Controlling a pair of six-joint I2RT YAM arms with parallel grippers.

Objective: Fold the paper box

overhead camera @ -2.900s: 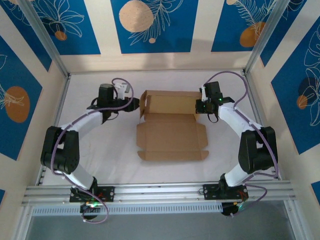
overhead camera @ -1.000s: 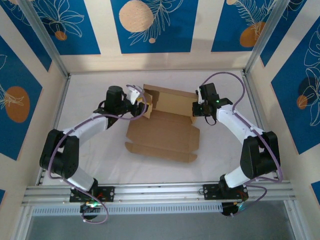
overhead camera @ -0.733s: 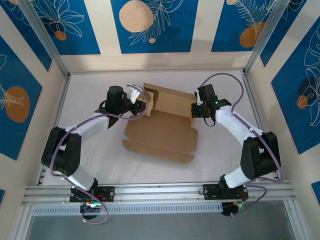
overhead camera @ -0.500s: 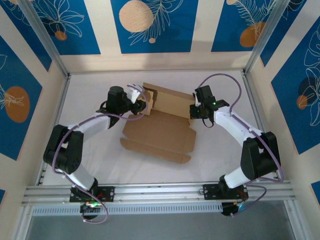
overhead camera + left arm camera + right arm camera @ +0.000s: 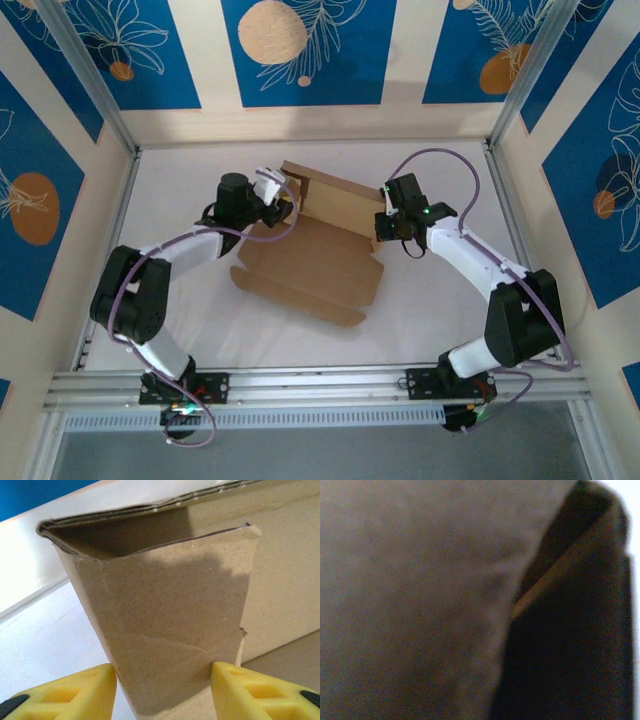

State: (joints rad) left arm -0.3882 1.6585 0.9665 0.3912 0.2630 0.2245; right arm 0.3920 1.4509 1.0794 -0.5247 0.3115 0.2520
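Left fingers (image 5: 82,691) first: the yellow pads are spread wide, one on each side of an upright end flap of the paper box (image 5: 310,265). The flap's edges sit right against them. Looks to me like they're straddling it, not pinching it. From the top camera, the left gripper (image 5: 282,207) is up against the box's 9 o'clock end, right at the standing corner.

Right gripper (image 5: 383,222) is pressed against the 3 o'clock end of the box. Its wrist cam is just blurry brown cardboard and a dark shadowy fold, so I honestly can't tell whether those fingers are released or clenched.

The box itself sits about mid-table (image 5: 450,320), skewed so its long side runs from roughly 10 to 4 o'clock. The back wall stands up along the 12 o'clock side, and the big flat panel lies open on the table toward 6 o'clock, with small tabs at its corners. Both arms curve in from the near edge, one on each side.
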